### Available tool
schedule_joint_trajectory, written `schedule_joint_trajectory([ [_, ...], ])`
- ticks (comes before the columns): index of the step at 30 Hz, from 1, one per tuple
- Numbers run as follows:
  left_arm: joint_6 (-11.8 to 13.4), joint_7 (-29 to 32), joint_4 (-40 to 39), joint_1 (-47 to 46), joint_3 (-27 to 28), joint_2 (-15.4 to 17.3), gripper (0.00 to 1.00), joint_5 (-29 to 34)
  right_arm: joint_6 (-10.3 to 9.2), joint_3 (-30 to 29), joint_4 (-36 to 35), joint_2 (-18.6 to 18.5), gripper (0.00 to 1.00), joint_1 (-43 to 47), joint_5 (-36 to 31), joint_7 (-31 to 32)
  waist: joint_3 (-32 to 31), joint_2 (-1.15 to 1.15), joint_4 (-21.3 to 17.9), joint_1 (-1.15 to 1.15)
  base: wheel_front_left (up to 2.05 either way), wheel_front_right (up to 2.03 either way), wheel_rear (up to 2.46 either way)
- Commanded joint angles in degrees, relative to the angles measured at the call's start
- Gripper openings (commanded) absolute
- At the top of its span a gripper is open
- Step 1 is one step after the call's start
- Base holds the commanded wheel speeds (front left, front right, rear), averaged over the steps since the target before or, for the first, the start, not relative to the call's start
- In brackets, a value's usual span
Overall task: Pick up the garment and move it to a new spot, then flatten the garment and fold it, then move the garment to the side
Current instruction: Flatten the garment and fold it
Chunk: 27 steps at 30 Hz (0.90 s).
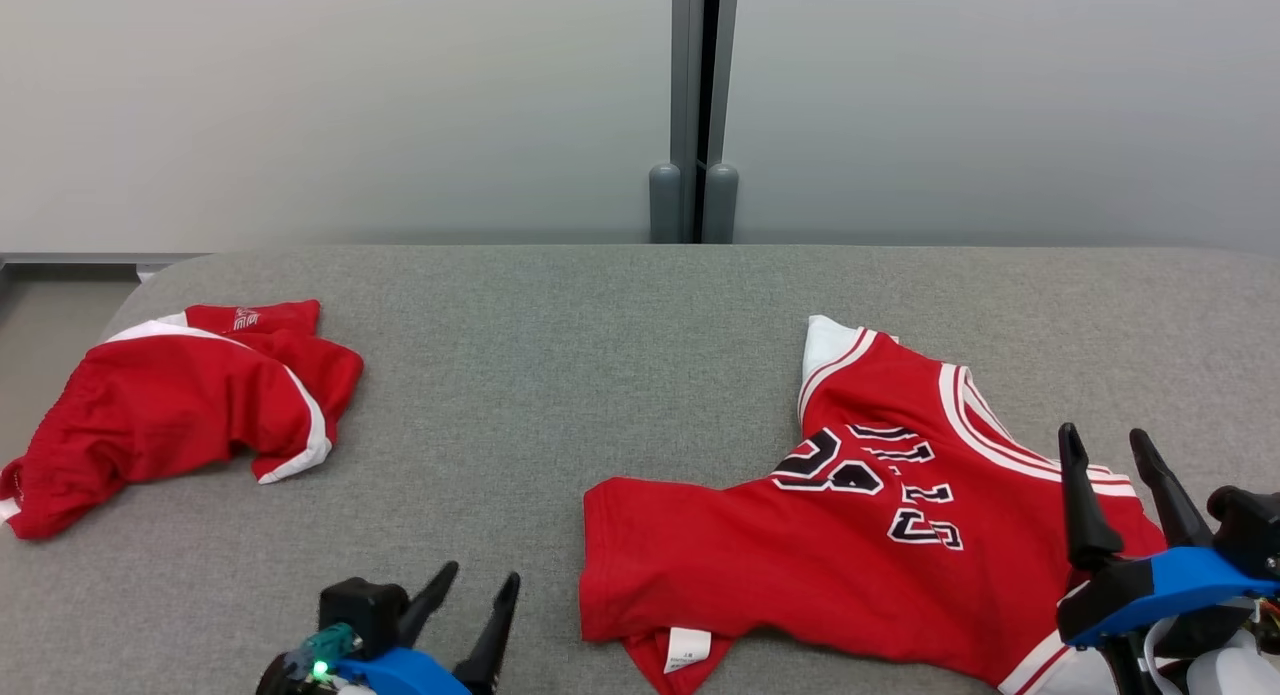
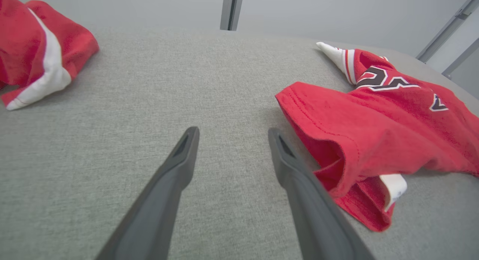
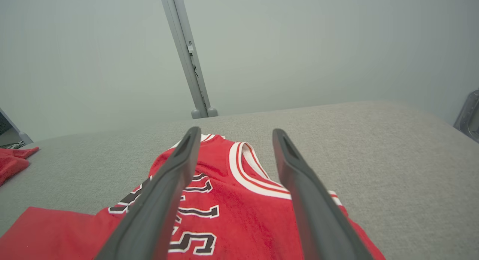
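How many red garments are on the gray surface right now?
2: a jersey spread at the front right, and a crumpled garment at the far left. None seems hidden.

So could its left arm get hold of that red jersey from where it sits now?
Probably yes. The left arm has its jaws open right beside the jersey, whose bunched hem corner lies close to them. Only bare grey table shows between, and nothing blocks the way.
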Motion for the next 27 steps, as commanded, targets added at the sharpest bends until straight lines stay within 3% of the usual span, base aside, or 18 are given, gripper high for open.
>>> schedule_joint_trajectory([
  [1, -0.54, 1.60, -0.88, 0.92, -1.40, 0.35, 1.00, -0.70, 0.01, 0.10, 0.42, -0.45, 1.00, -1.17, 0.13, -0.59, 0.15, 0.00, -0.11, 0.01, 0.00, 0.00, 0.00],
  [8, -1.01, 11.55, -8.10, -0.53, -9.67, 3.45, 1.00, -7.23, 0.01, 0.03, 1.80, -1.65, 1.00, -3.22, 0.43, -1.55, 1.93, 0.00, -1.42, 0.01, 0.00, 0.00, 0.00],
  [16, -0.89, 13.47, -8.04, -4.92, -14.38, 5.23, 0.98, -12.09, 0.01, 1.02, 2.99, -1.69, 1.00, -5.22, 0.53, -2.13, 4.53, 0.00, -4.06, 0.01, 0.00, 0.00, 0.00],
  [17, -0.90, 13.21, -8.03, -5.31, -14.78, 5.41, 0.60, -12.48, 0.01, 0.90, 3.12, -1.85, 1.00, -5.39, 0.59, -2.32, 4.77, 0.00, -4.12, 0.01, 0.00, 0.00, 0.00],
  [19, -0.90, 12.43, -8.64, -5.91, -15.58, 5.91, 0.00, -13.29, 0.01, 0.50, 3.27, -1.81, 1.00, -5.33, 0.43, -2.65, 4.96, 0.00, -4.00, 0.01, 0.00, 0.00, 0.00],
  [27, -0.68, 10.13, -11.92, -5.06, -15.60, 11.13, 0.00, -13.66, 0.01, -1.01, 4.30, -1.73, 1.00, -4.33, 0.08, -3.23, 4.29, 0.00, -1.42, 0.01, 0.00, 0.00, 0.00],
])
